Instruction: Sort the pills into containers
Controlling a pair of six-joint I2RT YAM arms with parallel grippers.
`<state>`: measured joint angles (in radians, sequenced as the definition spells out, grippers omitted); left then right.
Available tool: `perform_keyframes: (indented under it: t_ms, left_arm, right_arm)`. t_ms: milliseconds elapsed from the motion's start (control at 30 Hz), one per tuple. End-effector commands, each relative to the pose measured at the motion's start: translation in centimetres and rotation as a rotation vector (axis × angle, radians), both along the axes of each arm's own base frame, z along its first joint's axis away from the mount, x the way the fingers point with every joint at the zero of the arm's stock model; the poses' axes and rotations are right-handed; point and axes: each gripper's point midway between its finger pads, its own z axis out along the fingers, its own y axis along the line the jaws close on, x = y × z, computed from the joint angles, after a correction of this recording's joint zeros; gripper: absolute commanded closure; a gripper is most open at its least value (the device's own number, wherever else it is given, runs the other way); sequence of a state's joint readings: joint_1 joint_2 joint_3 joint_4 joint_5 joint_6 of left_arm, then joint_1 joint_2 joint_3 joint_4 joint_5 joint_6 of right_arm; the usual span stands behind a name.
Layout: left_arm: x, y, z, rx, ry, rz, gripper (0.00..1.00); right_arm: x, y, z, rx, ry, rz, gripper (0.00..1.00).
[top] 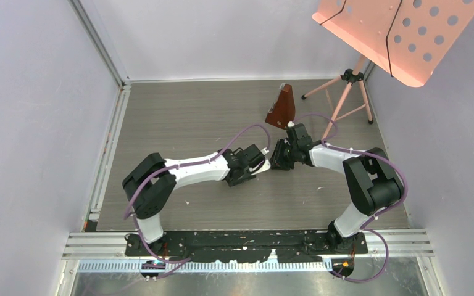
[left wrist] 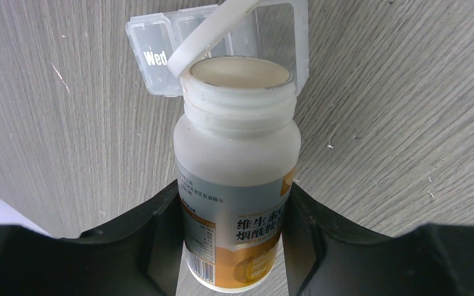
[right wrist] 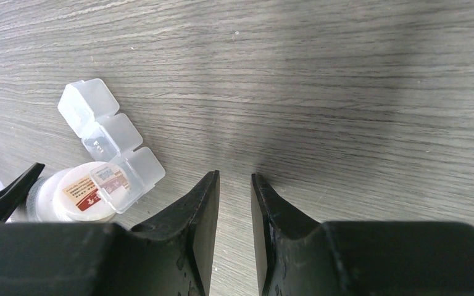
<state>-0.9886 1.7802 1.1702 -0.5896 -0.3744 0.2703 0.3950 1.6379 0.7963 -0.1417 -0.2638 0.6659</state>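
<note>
My left gripper (left wrist: pixel 234 191) is shut on a white pill bottle (left wrist: pixel 237 142) with an orange label, held by its lower body. Its flip cap (left wrist: pixel 210 34) hangs open, and a cream disc fills the mouth. Just past the mouth, the clear container (left wrist: pixel 154 55) marked "Wed" lies on the table with one lid (left wrist: pixel 278 37) raised. No pills show in any view. My right gripper (right wrist: pixel 234 179) hovers over bare table, open by a narrow gap with nothing between its fingers. The container (right wrist: pixel 108 135) and the bottle (right wrist: pixel 55 200) lie to its left. Seen from above, both grippers (top: pixel 260 165) (top: pixel 281 157) meet mid-table.
A brown metronome (top: pixel 282 108) stands just behind the grippers. A pink music stand (top: pixel 395 34) on a tripod (top: pixel 345 89) rises at the back right. Walls close in the grey wood-grain table (top: pixel 191 111) on the left, back and right.
</note>
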Motion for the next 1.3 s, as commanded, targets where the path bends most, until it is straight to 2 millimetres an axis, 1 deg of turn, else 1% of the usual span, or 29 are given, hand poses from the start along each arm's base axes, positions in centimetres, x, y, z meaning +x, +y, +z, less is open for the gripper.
perform_keyframes:
  t_ms: [0,133,367,933,1267]
  left_arm:
    - [0.4,-0.2,0.9,0.027,-0.017,-0.013,1.00]
    - [0.3,0.0,0.9,0.043,-0.008,-0.019,1.00]
    - [0.4,-0.4,1.1,0.036,-0.002,-0.019,1.00]
    - [0.8,0.1,1.6,0.125,-0.009,-0.047,1.00]
    - [0.9,-0.4,1.9,0.119,-0.017,-0.045,1.00]
  right_arm:
    - [-3.5,-2.2,-3.8,-0.110,0.137,-0.006,0.67]
    - [-3.6,-2.2,-3.8,-0.108,0.140,-0.005,0.67]
    - [-3.8,-2.3,-4.0,-0.109,0.142,-0.004,0.67]
    - [-3.9,-2.3,-4.3,-0.108,0.151,-0.003,0.67]
    - [-4.1,-2.3,-4.5,-0.113,0.161,-0.005,0.67]
